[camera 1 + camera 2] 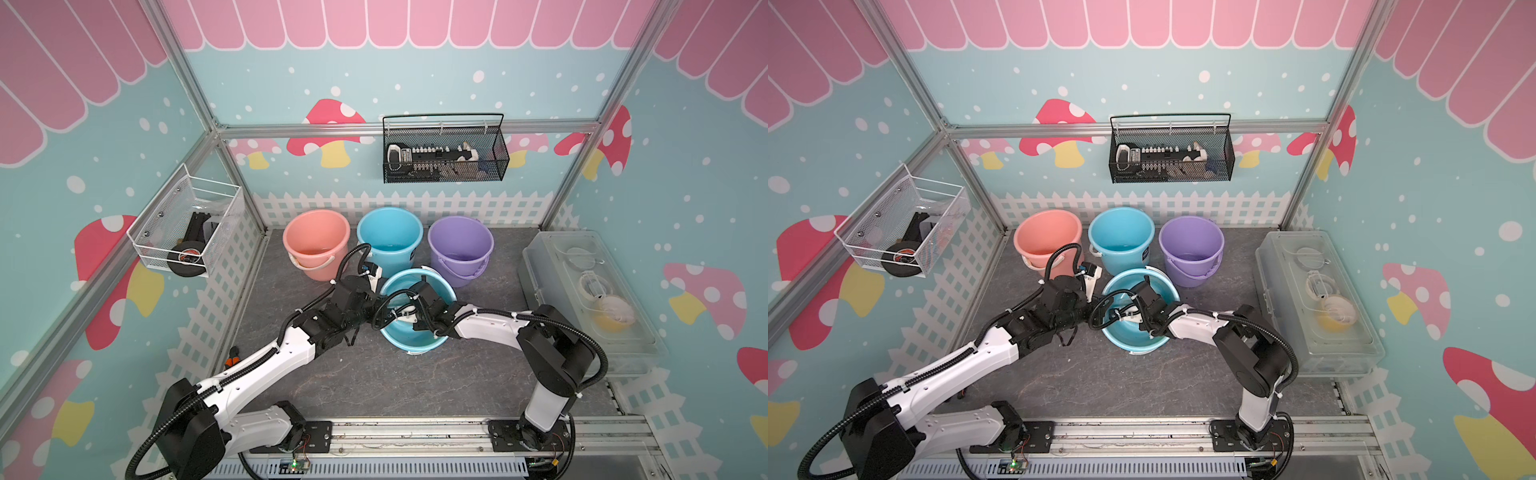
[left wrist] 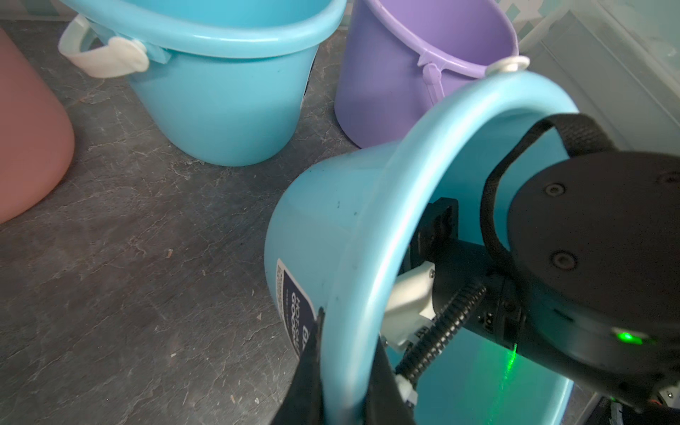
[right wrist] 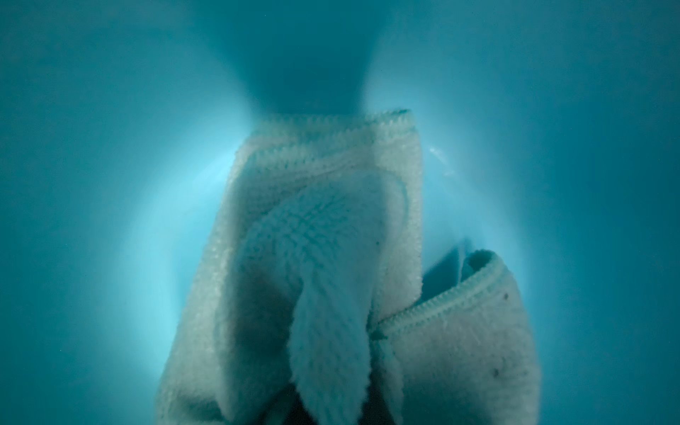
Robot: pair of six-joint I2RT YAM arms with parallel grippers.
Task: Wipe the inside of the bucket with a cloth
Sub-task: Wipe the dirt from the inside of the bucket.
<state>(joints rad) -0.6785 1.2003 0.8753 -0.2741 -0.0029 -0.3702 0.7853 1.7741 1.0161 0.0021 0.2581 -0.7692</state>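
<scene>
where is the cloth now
The cloth is inside the tilted blue bucket, in front of the upright blue bucket, seen only in the right wrist view.

White-shelled left arm (image 1: 291,353) and right arm (image 1: 486,324), black joints, ribbed black cables, white zip ties.

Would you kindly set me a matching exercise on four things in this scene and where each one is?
Things:
1. cloth
2. left gripper
3. purple bucket
4. black mesh basket

Places:
A. hanging on the back wall
B. inside the tilted blue bucket
C. clamped on the tilted bucket's rim
D. upright in the back row

Pairs: 1-B, 2-C, 3-D, 4-A
</scene>
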